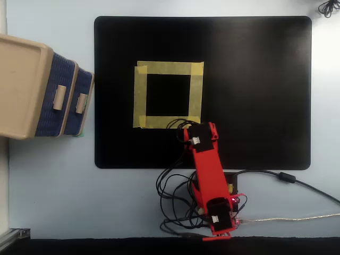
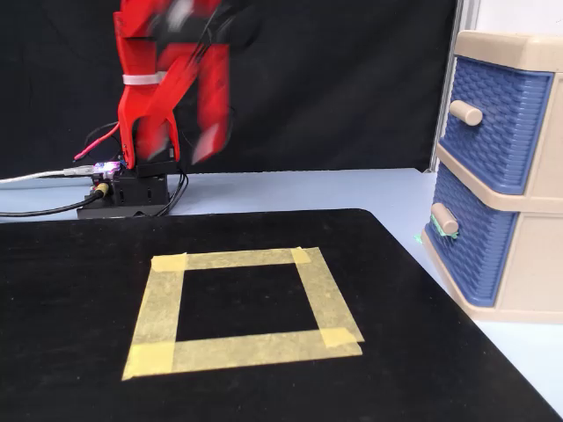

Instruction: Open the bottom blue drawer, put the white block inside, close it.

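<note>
The bottom blue drawer (image 1: 86, 85) (image 2: 468, 257) sits pushed into the beige cabinet (image 1: 21, 85) (image 2: 537, 264), its small beige handle (image 2: 444, 220) facing the mat. The white block is hidden. My red arm is folded back over its base, far from the cabinet. In the fixed view my gripper (image 2: 186, 145) hangs high at the upper left, motion-blurred, its two fingers spread and nothing between them. From overhead the whole folded arm shows, its wrist end (image 1: 197, 134) over the mat's near edge by the tape square's corner.
A yellow tape square (image 1: 167, 68) (image 2: 237, 260) marks the black mat (image 1: 255, 90) (image 2: 79, 352). The upper blue drawer (image 1: 49, 79) (image 2: 493, 123) is closed too. The controller board and loose cables (image 1: 175, 202) (image 2: 114, 186) lie around the arm's base.
</note>
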You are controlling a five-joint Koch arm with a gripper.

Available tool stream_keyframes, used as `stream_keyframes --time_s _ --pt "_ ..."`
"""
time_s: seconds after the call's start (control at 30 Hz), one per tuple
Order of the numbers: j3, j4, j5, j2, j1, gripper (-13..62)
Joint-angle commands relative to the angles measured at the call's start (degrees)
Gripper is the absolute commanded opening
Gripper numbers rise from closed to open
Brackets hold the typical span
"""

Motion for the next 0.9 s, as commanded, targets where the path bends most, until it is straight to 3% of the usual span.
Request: stream_keyframes --time_s 0.0,0.23,0.3,0.87 --pt "8.3 -3.1 1.9 6.5 5.2 33.8" --pt "42.7 -20.4 9.9 31.3 6.3 33.7" --pt "47.6 -19.5 12.4 32.8 6.9 33.8" --pt "49.0 -16.8 12.5 32.7 6.9 34.3"
